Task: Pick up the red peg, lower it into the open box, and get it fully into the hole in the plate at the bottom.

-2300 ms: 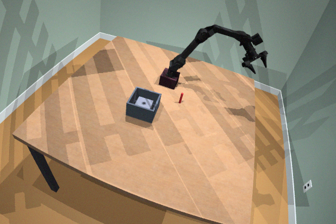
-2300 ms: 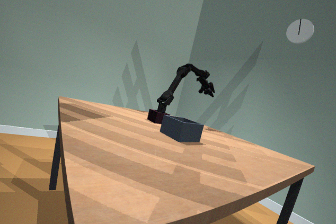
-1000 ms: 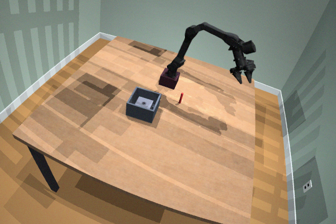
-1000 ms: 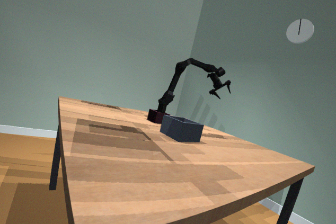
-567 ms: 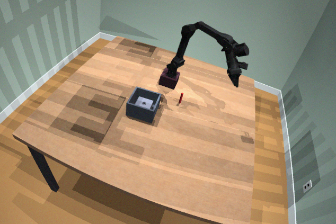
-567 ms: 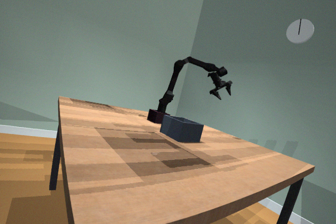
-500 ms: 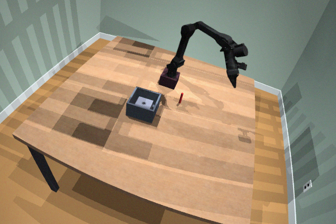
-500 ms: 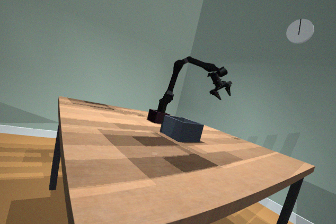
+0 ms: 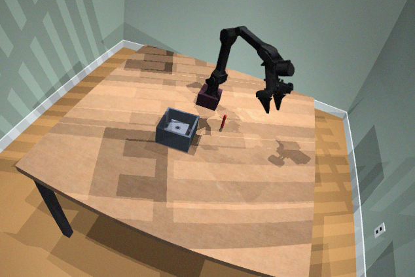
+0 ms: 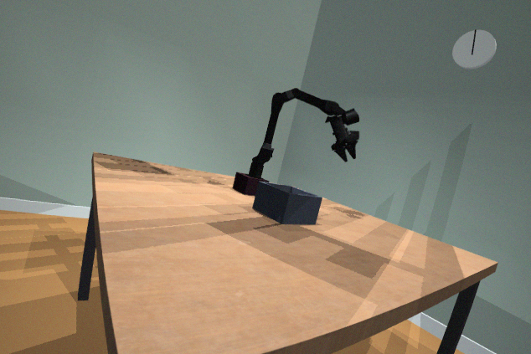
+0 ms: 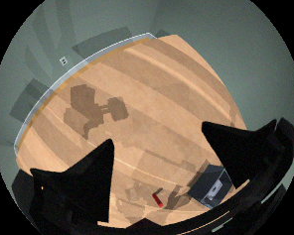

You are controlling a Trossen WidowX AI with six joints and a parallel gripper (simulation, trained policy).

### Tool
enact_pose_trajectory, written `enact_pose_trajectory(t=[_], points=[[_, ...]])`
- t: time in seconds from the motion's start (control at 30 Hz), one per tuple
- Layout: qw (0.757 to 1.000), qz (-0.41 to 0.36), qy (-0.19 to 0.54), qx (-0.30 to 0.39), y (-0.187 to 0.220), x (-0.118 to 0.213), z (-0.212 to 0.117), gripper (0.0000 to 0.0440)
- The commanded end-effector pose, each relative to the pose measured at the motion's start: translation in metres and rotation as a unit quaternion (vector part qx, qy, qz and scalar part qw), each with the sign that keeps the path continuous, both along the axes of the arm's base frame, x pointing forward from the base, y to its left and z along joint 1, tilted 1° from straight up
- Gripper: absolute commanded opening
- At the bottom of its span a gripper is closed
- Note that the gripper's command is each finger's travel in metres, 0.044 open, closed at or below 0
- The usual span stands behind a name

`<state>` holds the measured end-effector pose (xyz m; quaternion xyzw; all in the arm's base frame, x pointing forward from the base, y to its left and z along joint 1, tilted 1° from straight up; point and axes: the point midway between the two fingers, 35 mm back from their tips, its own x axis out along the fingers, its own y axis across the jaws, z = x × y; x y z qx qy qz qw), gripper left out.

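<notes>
End effector [image 9: 272,111] [image 10: 349,160] [image 11: 159,135] spread wide with nothing between its fingers, hanging high over the counter [image 9: 241,173] [image 10: 214,273] [image 11: 149,98]. The box [image 9: 172,139] [image 10: 285,208] [image 11: 199,189] sits open on the counter, holding only a pale plate [image 9: 171,126] [image 11: 216,189] at its bottom, whose dark hole [image 9: 177,127] has no peg in it. Beside the box, apart from it, the red peg [image 9: 224,121] [image 11: 158,199] stands upright on the counter, below the end effector and well apart from it, off toward the arm's base [image 9: 203,99] [image 10: 241,184].

matt blue-grey box [image 9: 172,138] [image 10: 286,208] [image 11: 197,190], wood-grained tabletop [image 9: 241,179] [image 10: 205,273] [image 11: 154,98], matt black arm [image 9: 225,53] [image 10: 271,125]
</notes>
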<state>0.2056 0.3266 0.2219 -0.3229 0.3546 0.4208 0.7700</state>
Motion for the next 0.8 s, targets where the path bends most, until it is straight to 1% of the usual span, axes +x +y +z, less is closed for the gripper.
enact_pose_trajectory(t=[0.0, 0.17, 0.37, 0.57, 0.77], points=[[0.999, -0.043, 0.028, 0.008, -0.013, 0.002, -0.007, 0.0440], [0.990, -0.119, 0.072, 0.015, -0.032, 0.005, -0.020, 0.0440], [0.970, -0.210, 0.120, 0.021, -0.055, 0.006, -0.037, 0.0440], [0.939, -0.300, 0.163, 0.023, -0.078, 0.004, -0.053, 0.0440], [0.899, -0.390, 0.200, 0.023, -0.101, 0.000, -0.069, 0.0440]])
